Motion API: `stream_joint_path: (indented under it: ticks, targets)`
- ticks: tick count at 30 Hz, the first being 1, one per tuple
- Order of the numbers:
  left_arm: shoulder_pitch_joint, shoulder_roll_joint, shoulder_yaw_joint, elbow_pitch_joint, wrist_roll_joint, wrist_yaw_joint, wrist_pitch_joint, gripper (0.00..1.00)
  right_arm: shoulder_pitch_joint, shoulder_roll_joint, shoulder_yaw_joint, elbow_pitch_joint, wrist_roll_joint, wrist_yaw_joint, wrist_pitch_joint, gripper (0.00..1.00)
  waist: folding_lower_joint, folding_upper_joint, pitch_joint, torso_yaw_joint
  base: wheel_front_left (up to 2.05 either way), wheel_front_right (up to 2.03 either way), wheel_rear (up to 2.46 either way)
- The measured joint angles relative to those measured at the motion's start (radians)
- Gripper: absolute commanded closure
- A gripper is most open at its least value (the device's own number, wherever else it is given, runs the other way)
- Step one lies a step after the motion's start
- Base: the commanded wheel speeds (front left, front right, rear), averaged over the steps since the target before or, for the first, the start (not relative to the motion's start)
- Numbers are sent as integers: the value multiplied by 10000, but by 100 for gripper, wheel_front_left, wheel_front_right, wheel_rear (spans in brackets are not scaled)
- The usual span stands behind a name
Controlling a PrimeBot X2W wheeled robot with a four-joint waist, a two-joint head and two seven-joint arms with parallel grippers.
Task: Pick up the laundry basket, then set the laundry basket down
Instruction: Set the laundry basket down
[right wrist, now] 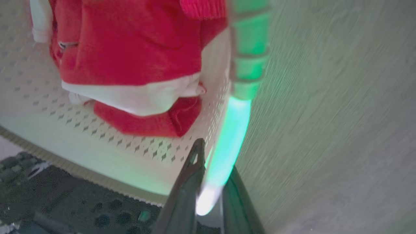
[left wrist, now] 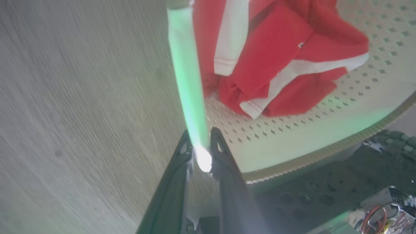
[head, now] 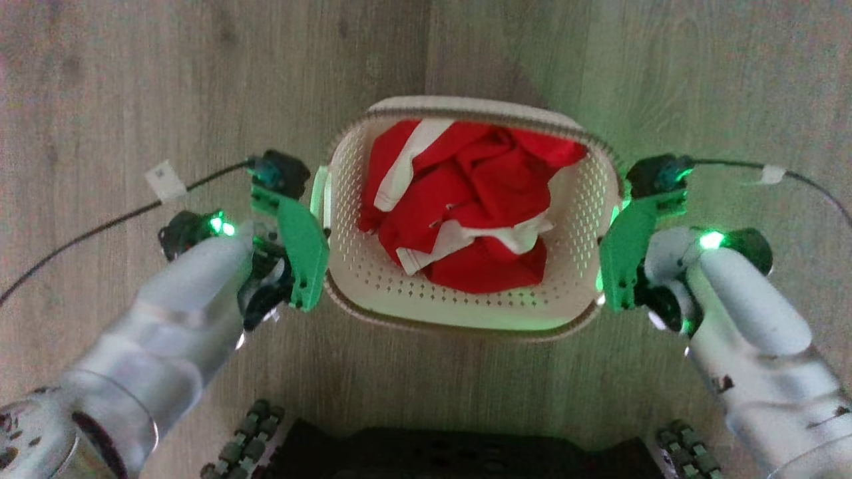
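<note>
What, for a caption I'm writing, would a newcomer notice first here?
The crumpled red and white clothes heaped in the cream laundry basket, centre of the head view. Next, the green glow where the left gripper and right gripper have jaws shut on its side handles.

No legible text or numbers, even on white cable tags [head: 164,181]
</note>
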Motion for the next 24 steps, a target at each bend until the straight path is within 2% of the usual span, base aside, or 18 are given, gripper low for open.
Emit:
stream_joint_path:
  ticks: [9,24]
  targets:
    - [-281,-153,58,268,36,0,-506,100,-354,-8,-247,-98,-337,0,-650,100,0,0,349,123,0,0,0]
    - [-410,-1007,63,1653,313,-2,-1758,100,-496,-31,-144,332,-694,0,-2234,100,0,0,414,304,0,0,0]
